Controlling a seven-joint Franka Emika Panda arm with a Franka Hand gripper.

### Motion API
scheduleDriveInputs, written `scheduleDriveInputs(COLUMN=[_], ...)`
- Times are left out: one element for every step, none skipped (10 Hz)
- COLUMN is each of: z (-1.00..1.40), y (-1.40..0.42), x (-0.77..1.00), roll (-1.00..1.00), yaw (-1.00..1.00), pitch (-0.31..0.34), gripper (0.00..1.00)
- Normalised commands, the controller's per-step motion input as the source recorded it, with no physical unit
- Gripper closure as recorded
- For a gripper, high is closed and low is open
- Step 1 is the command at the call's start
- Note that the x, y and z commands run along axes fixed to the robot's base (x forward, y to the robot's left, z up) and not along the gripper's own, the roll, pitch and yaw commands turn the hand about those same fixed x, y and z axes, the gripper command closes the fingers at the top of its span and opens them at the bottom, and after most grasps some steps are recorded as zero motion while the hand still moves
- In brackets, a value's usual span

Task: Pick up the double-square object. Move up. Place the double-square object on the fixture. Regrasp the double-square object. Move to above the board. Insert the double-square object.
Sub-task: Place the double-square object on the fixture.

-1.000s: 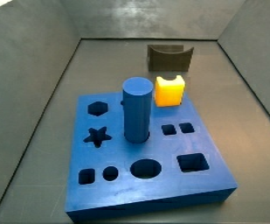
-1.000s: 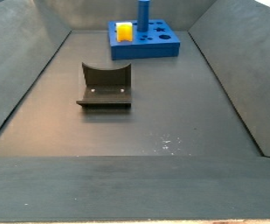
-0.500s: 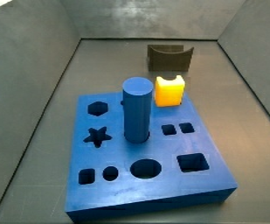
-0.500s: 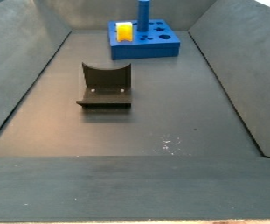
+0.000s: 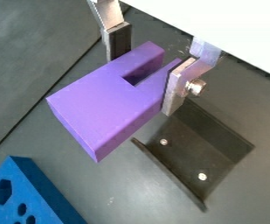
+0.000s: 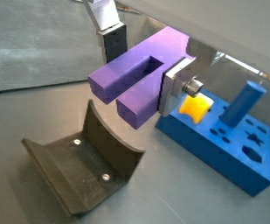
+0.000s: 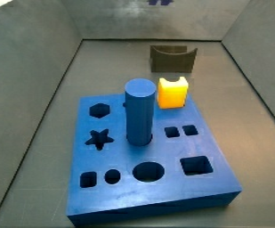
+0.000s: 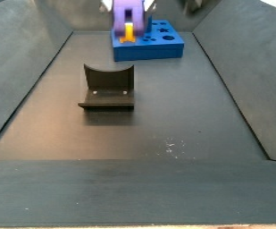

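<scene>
- My hand point(image 5: 152, 59): high above the floor, over the fixture; both fingers point(image 5: 179, 80) clamped on the double-square object point(image 5: 107, 109) at its slotted end.
- Double-square object, light purple: held in the air, touching nothing but my pads. In both wrist views the slot runs between the fingers; the solid end points outward in the first, the slotted end in the second. I judge this an awkward hold for insertion, hence the set-down and regrasp.
- Same object in a side view point(image 8: 129, 15): only its lower part shows, at the frame's upper edge, in front of the board.
- Fixture point(image 6: 85, 171): dark bracket on its base plate, directly below the block and well apart from it; its curved cradle is bare and ready, by my judgement, to receive the block.
- Board point(image 7: 151, 156): blue slab beyond the fixture; the two small square holes point(image 7: 181, 132) stand open.
- Blue cylinder point(image 7: 140, 111): upright in the board, near those holes; a likely obstacle later.
- Yellow cube point(image 7: 174, 92): seated at the board's edge nearest the fixture.
- Nothing lies between block and fixture.
</scene>
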Motion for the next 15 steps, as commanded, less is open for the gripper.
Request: scheduleDriveInputs(z=[-0.04, -0.06, -0.04, -0.01, -0.01, 0.00, -1.00, -1.00, -1.00, -1.00, -1.00, -1.00, -1.00, -1.00, -0.95], y=[0.10, 0.06, 0.06, 0.04, 0.03, 0.03, 0.07, 0.07, 0.09, 0.09, 0.10, 0.10, 0.12, 0.12, 0.12], x=[0.65, 0.55, 0.46, 0.35, 0.27, 0.18, 0.14, 0.13, 0.14, 0.15, 0.16, 0.17, 0.19, 0.19, 0.19], roll=[-0.23, -0.18, -0.17, -0.15, -0.14, -0.14, -1.00, -1.00, -1.00, -1.00, -1.00, -0.98, -0.71, -0.60, -0.38], yaw=[-0.05, -0.05, -0.04, -0.04, -0.04, -0.03, -0.13, -0.13, -0.16, -0.17, -0.19, -0.20, -0.19, -0.18, -0.16], pitch=[0.131, 0.101, 0.095, 0.096, 0.101, 0.110, 0.105, 0.102, 0.101, 0.113, 0.117, 0.112, 0.067, 0.051, 0.029], gripper=[1.00, 1.00, 1.00, 1.00, 1.00, 1.00, 1.00, 1.00, 1.00, 1.00, 1.00, 1.00, 1.00, 1.00, 1.00])
